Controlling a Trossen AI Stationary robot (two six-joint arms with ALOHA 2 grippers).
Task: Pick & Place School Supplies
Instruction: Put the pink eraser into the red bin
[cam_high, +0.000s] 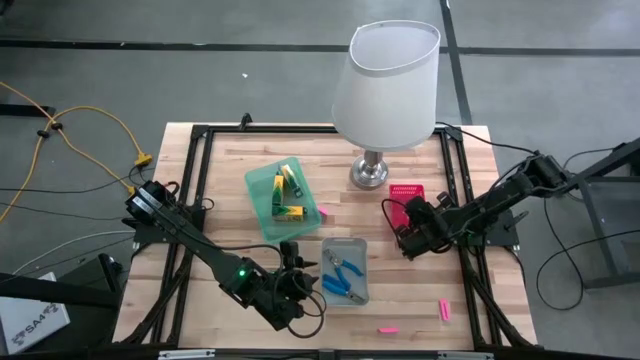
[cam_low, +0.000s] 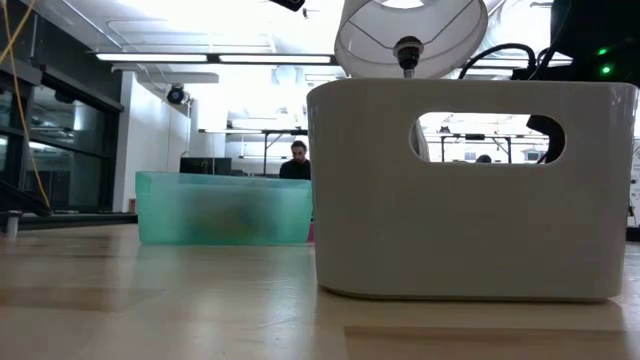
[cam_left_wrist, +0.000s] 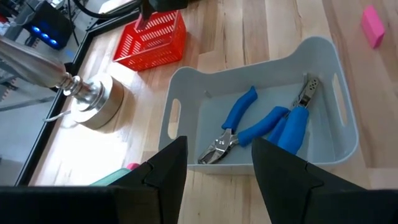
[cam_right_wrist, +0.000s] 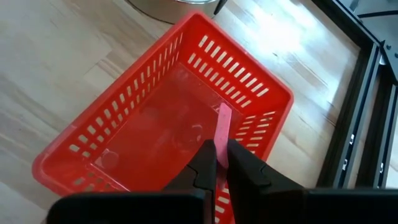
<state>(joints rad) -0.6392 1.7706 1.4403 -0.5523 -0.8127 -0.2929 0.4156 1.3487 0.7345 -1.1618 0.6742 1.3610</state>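
My right gripper (cam_right_wrist: 219, 163) is shut on a flat pink bar (cam_right_wrist: 222, 127) above the red slotted tray (cam_right_wrist: 155, 118), which sits right of the lamp base (cam_high: 369, 172). My left gripper (cam_left_wrist: 217, 169) is open, hovering at the near-left side of the grey tray (cam_left_wrist: 186, 93). Blue-handled pliers (cam_left_wrist: 231, 127) and a second blue-handled tool (cam_left_wrist: 297, 115) lie flat in that tray. Yellow-and-green pieces (cam_high: 288, 190) lie in the green tray (cam_high: 262, 205). Loose pink bars lie on the table (cam_high: 444, 310), (cam_high: 388, 328), (cam_high: 322, 211). My right gripper pinches the pink bar between its two fingers, near one end (cam_right_wrist: 219, 149). The fingers point down from above and lie along the bar. The rest of the bar sticks out past the fingertips into the red tray; whether its far end (cam_right_wrist: 224, 111) touches the tray floor cannot be told.
The white-shaded lamp (cam_high: 385, 75) stands at the far middle of the table. A black frame rail (cam_right_wrist: 360, 106) runs just right of the red tray. In the low view the grey tray (cam_low: 470, 190) fills the foreground. A person (cam_low: 298, 160) shows far behind.
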